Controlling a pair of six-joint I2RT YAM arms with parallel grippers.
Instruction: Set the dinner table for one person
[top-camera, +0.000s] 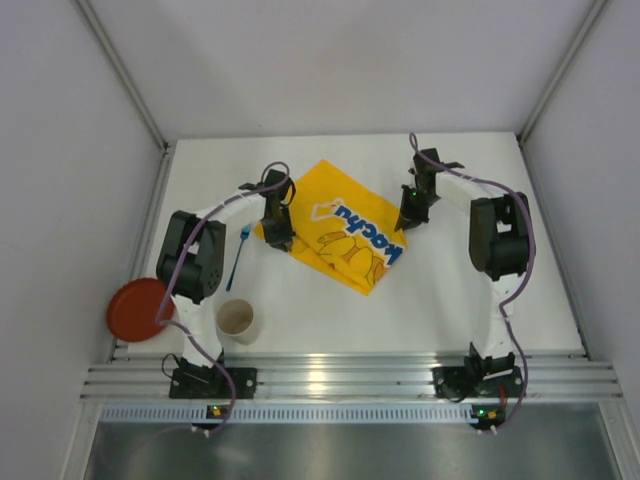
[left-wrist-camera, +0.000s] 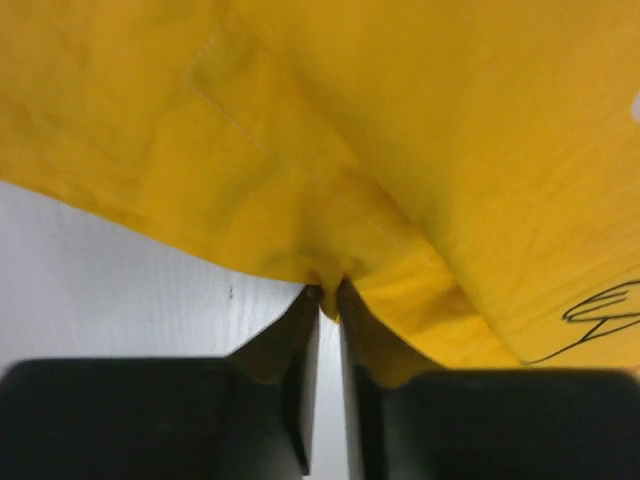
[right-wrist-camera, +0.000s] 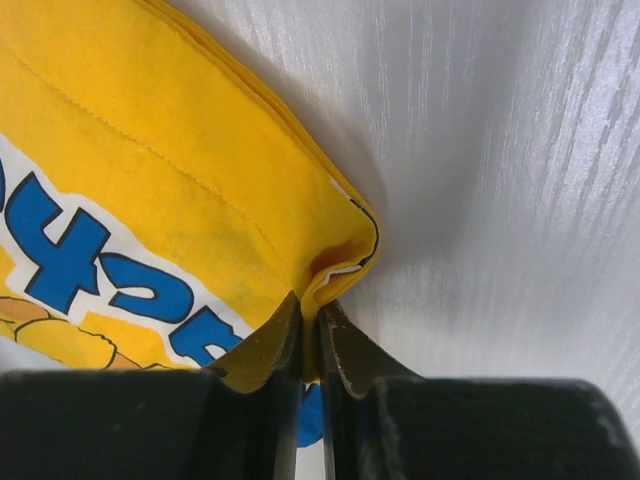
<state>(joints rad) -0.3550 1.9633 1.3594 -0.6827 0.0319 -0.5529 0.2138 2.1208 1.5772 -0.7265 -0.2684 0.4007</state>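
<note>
The yellow Pikachu-print cloth mat (top-camera: 340, 235) lies folded and slanted on the white dinner table (top-camera: 440, 300). My left gripper (top-camera: 279, 240) is shut on the mat's left edge; in the left wrist view the cloth (left-wrist-camera: 400, 150) is pinched between the fingertips (left-wrist-camera: 310, 310). My right gripper (top-camera: 409, 222) is shut on the mat's right corner; in the right wrist view the folded corner (right-wrist-camera: 345, 255) is squeezed between the fingertips (right-wrist-camera: 285, 325). A blue fork (top-camera: 239, 256) lies left of the mat. A paper cup (top-camera: 238, 320) stands near the front left. A red plate (top-camera: 139, 309) hangs over the left edge.
Grey walls enclose the table on the left, back and right. A ribbed aluminium rail (top-camera: 350, 380) runs along the near edge with both arm bases on it. The left arm's elbow (top-camera: 192, 255) sits between plate and fork.
</note>
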